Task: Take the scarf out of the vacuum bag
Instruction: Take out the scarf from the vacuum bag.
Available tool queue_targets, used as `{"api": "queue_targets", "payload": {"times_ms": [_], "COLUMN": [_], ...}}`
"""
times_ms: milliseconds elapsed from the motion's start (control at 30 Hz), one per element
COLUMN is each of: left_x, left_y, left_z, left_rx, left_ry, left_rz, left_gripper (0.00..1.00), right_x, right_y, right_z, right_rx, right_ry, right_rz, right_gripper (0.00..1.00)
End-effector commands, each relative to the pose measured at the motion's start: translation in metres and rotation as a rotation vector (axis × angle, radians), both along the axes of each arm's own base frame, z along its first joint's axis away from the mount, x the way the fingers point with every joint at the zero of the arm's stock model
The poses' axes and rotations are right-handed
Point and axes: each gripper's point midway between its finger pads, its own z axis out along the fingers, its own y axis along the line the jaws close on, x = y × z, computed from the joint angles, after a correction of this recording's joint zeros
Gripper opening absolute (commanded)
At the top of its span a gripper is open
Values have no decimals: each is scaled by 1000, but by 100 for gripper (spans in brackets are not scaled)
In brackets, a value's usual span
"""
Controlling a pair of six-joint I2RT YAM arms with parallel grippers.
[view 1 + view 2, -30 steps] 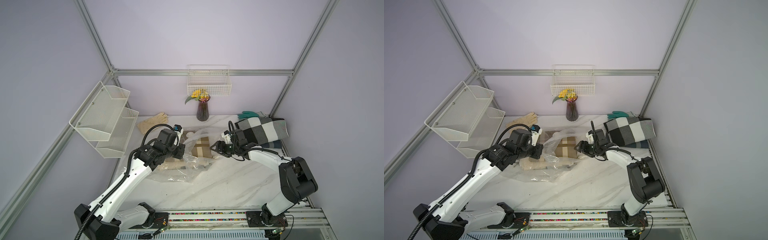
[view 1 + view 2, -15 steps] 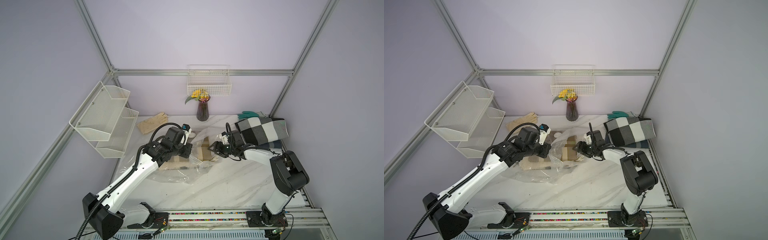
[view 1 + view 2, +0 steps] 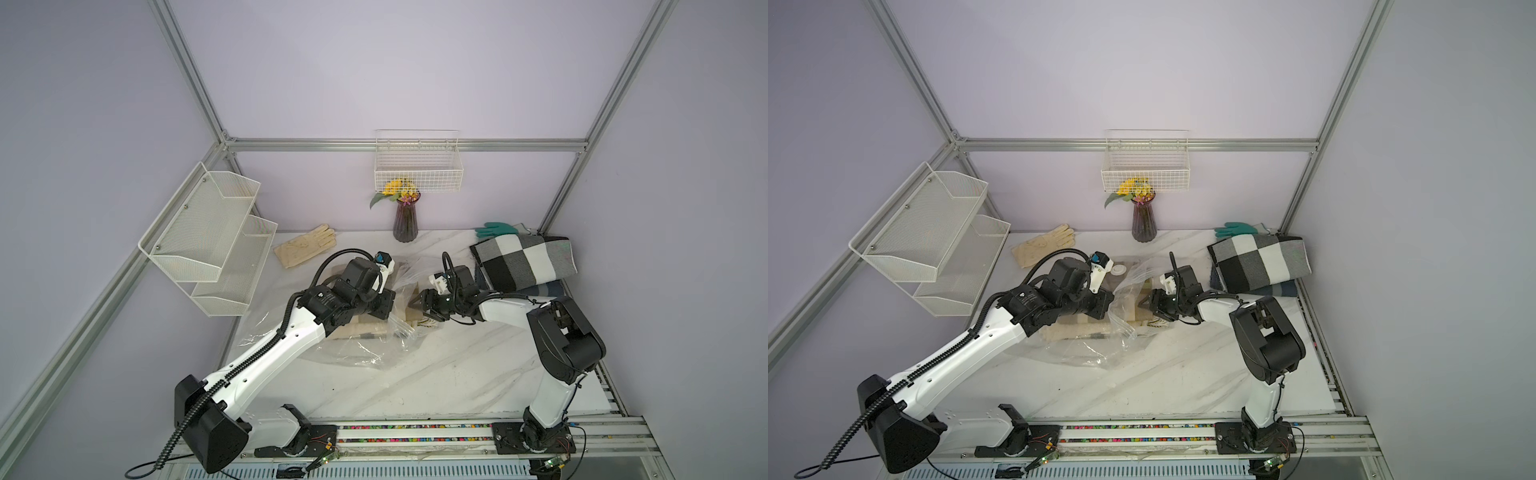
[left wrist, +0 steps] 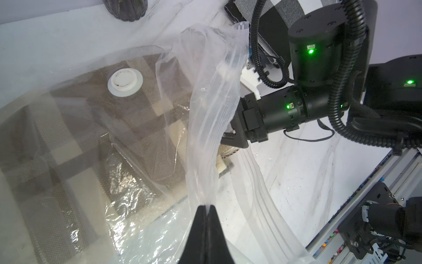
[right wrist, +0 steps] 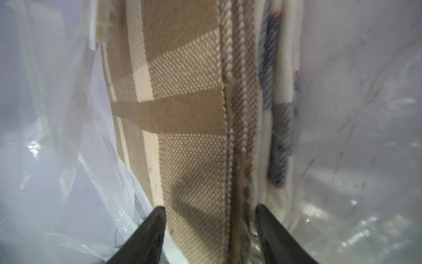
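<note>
No cloth lies on the open marble at the front of the table (image 3: 436, 374), so you are perhaps halfway through at best. A little further in, the vacuum bag (image 3: 353, 353) sprawls crinkled across the middle of the table, its mouth turned toward your right arm.

Your left claw (image 4: 206, 208) is clamped tight on the bag's mouth strip and holds that lip up off the table, so the opening gapes. That part looks done.

The scarf (image 5: 189, 137), a folded tan-and-cream check, is inside the bag beneath the white valve cap (image 4: 125, 82). Only its fringed end lies at the mouth.

Your right claw (image 5: 209, 208) is in the opening with its jaws apart on either side of the folded edge, cloth between them. They do not look clamped yet.

By my reading, three things are left:
- Close on the fold.
- Draw it out toward your right while the left claw holds the bag back.
- Lay it down clear of the plastic.

Farther back, the checked blanket (image 3: 523, 266), the cream glove (image 3: 305, 249) and the vase (image 3: 405, 222) by the wall play no part.
</note>
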Motion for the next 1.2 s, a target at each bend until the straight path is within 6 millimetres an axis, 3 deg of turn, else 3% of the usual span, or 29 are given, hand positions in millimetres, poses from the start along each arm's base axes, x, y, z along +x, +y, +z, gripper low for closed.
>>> {"api": "queue_targets", "payload": {"times_ms": [0,467,833,1167], "left_x": [-6,-7,-8,-10], "left_y": [-5,-4,1,2], "left_z": [5,-6,0,2], "left_rx": [-40,-20,-17,-9], "left_ry": [-21,-17,-40,-41], "left_rz": [-10,1,7,6], "left_gripper": [0,0,0,0], "right_x": [3,-16,-6,2], "right_y": [7,16,0,-4], "right_z": [30,72,23,6], "right_rx": [51,125,-16,-51], "right_ry": [-62,-129,-38,0], "right_rz": [4,62,-50,-98], "right_gripper": [64,61,57,65]}}
